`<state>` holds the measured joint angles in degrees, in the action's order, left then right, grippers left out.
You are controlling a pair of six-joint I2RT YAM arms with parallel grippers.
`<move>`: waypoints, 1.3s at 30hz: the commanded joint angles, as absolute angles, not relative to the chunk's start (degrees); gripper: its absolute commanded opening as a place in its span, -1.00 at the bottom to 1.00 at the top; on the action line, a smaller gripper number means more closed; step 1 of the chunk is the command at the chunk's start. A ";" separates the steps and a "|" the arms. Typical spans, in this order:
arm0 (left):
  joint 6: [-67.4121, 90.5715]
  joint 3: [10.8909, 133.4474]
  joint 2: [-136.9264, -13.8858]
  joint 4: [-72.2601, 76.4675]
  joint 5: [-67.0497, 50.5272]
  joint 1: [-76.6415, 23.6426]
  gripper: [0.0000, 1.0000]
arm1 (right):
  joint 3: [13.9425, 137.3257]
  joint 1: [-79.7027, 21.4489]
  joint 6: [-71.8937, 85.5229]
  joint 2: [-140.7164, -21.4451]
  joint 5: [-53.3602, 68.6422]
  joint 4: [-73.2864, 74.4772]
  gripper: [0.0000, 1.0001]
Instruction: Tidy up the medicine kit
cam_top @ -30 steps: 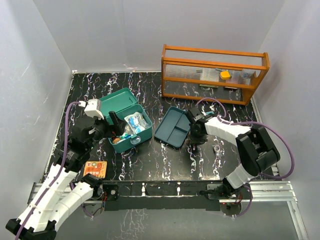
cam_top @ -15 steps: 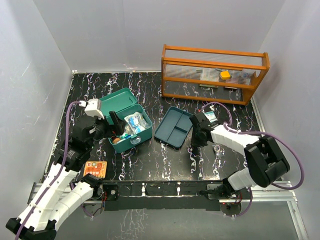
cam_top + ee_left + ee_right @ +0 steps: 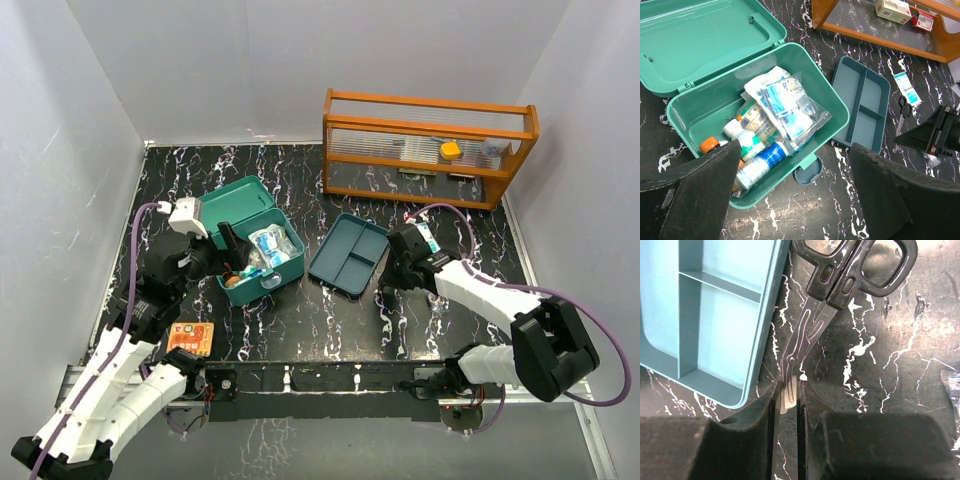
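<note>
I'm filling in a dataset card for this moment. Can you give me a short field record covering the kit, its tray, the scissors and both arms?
medicine kit: lid open, supplies inside
insert tray: out on the table to the kit's right, compartments empty
scissors: held by the blade tip beside the tray, blades closed
left gripper: above the kit, jaws wide open, holding nothing
right gripper: low at the table, jaws closed on the scissors' blade tip
</note>
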<state>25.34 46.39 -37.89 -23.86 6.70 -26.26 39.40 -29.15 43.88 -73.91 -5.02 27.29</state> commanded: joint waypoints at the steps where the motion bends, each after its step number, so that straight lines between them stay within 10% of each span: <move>1: 25.05 48.44 -36.77 -23.72 7.54 -26.19 0.78 | 39.14 -29.40 44.47 -70.59 -6.27 22.80 -0.86; 39: 29.78 47.12 -33.10 -24.89 13.99 -26.17 0.79 | 69.14 -42.96 44.78 -101.77 -16.21 23.39 -0.76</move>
<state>29.65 46.39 -32.64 -25.54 13.17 -26.26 66.22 -42.44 43.66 -99.96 -14.04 24.16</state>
